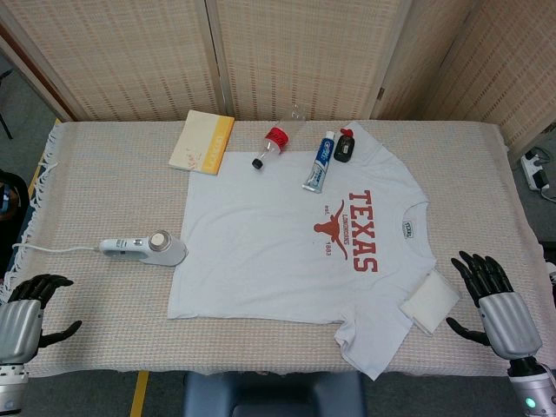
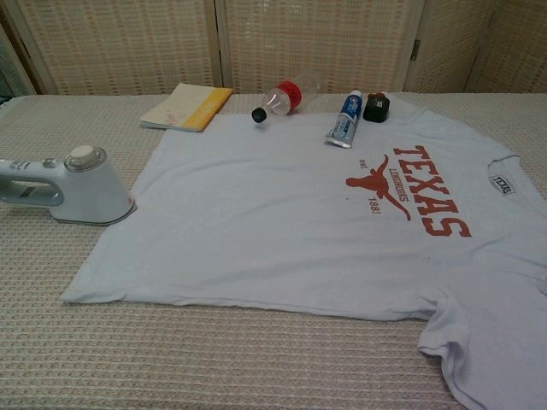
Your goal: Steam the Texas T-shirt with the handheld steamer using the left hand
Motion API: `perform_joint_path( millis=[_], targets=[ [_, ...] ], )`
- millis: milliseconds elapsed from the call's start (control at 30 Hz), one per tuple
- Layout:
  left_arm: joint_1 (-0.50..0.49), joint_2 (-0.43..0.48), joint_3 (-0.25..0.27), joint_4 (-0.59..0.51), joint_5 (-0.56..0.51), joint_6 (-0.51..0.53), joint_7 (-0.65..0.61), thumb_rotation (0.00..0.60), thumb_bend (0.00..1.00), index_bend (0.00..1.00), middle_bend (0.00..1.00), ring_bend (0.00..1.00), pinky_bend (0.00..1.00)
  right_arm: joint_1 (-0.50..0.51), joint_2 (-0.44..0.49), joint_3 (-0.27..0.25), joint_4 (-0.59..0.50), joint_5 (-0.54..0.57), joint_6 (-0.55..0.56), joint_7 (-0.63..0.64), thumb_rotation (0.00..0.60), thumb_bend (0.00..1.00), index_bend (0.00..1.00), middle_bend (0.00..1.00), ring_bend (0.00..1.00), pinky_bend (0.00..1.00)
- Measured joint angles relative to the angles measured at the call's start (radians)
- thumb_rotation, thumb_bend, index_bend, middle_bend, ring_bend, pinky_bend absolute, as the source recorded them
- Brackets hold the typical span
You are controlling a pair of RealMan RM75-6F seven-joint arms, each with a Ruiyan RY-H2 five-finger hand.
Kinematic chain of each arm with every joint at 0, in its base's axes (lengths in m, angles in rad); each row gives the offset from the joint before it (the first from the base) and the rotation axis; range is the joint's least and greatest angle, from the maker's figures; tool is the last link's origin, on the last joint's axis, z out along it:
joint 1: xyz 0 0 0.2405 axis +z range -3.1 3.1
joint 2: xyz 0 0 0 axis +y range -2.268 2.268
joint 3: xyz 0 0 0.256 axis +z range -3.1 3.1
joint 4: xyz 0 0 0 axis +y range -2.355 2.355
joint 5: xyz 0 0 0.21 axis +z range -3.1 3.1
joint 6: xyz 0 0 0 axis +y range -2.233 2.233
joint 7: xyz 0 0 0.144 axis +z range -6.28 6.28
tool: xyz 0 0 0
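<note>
A white T-shirt (image 1: pixel 278 243) with red TEXAS lettering lies flat on the table, collar toward the right; the chest view shows it too (image 2: pixel 282 231). The white handheld steamer (image 1: pixel 146 248) lies on its side just off the shirt's left hem, cord trailing left; in the chest view the steamer (image 2: pixel 73 184) sits at the left edge. My left hand (image 1: pixel 30 313) hovers at the table's near left corner, fingers spread, holding nothing, well below and left of the steamer. My right hand (image 1: pixel 495 300) is open at the near right, beside the shirt's sleeve.
A yellow-edged notebook (image 1: pixel 201 142) lies at the back left. A black-capped clear bottle (image 1: pixel 271 146), a toothpaste tube (image 1: pixel 319 162) and a small dark bottle (image 1: pixel 346 145) rest along the shirt's far edge. A folded white cloth (image 1: pixel 429 301) sits by the right hand.
</note>
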Motion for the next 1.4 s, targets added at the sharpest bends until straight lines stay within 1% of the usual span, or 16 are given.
perform_joint_path(
  millis=[267, 400, 467, 567, 667, 767, 900, 1000, 1200, 1400],
  targets=[
    [-0.021, -0.012, -0.012, 0.011, 0.009, -0.008, 0.007, 0.600, 0.01, 0.35, 0.33, 0.23, 0.24, 0.002, 0.008, 0.012, -0.010, 0.004, 0.011, -0.013, 0.600, 0.12, 0.00, 0.01, 0.00, 0.00],
    [-0.058, -0.019, -0.034, 0.021, 0.022, -0.025, 0.008, 0.600, 0.02, 0.34, 0.33, 0.23, 0.24, 0.001, 0.024, 0.023, -0.018, 0.001, 0.031, -0.017, 0.600, 0.12, 0.00, 0.01, 0.00, 0.00],
    [-0.083, -0.024, -0.047, 0.027, 0.024, -0.046, 0.006, 0.600, 0.04, 0.31, 0.31, 0.22, 0.24, 0.000, 0.035, 0.030, -0.025, -0.002, 0.044, -0.022, 0.600, 0.12, 0.00, 0.01, 0.00, 0.00],
    [-0.131, -0.035, -0.068, 0.041, 0.019, -0.102, 0.013, 0.600, 0.08, 0.25, 0.27, 0.20, 0.24, -0.004, 0.051, 0.036, -0.035, -0.005, 0.060, -0.028, 0.600, 0.12, 0.00, 0.01, 0.00, 0.00],
    [-0.187, -0.052, -0.090, 0.055, -0.003, -0.179, 0.031, 0.600, 0.13, 0.19, 0.22, 0.16, 0.24, -0.011, 0.064, 0.040, -0.042, -0.002, 0.072, -0.032, 0.600, 0.12, 0.00, 0.01, 0.00, 0.00],
    [-0.249, -0.075, -0.115, 0.072, -0.046, -0.267, 0.065, 0.600, 0.17, 0.17, 0.20, 0.15, 0.23, -0.017, 0.072, 0.042, -0.045, 0.003, 0.078, -0.031, 0.600, 0.12, 0.00, 0.01, 0.00, 0.00],
    [-0.335, -0.131, -0.147, 0.121, -0.135, -0.374, 0.138, 0.600, 0.20, 0.17, 0.20, 0.14, 0.23, -0.022, 0.077, 0.042, -0.045, 0.007, 0.081, -0.028, 0.600, 0.12, 0.00, 0.01, 0.00, 0.00],
    [-0.378, -0.175, -0.165, 0.171, -0.192, -0.419, 0.189, 0.600, 0.24, 0.19, 0.22, 0.15, 0.23, -0.024, 0.079, 0.043, -0.043, 0.011, 0.081, -0.026, 0.600, 0.12, 0.00, 0.01, 0.00, 0.00],
    [-0.433, -0.246, -0.184, 0.286, -0.277, -0.468, 0.242, 0.600, 0.29, 0.26, 0.27, 0.19, 0.25, -0.025, 0.079, 0.044, -0.040, 0.016, 0.077, -0.025, 0.600, 0.12, 0.00, 0.01, 0.00, 0.00],
    [-0.457, -0.289, -0.183, 0.370, -0.321, -0.485, 0.261, 0.600, 0.32, 0.31, 0.33, 0.23, 0.27, -0.025, 0.076, 0.044, -0.038, 0.021, 0.069, -0.023, 0.600, 0.12, 0.00, 0.01, 0.00, 0.00]
  ],
)
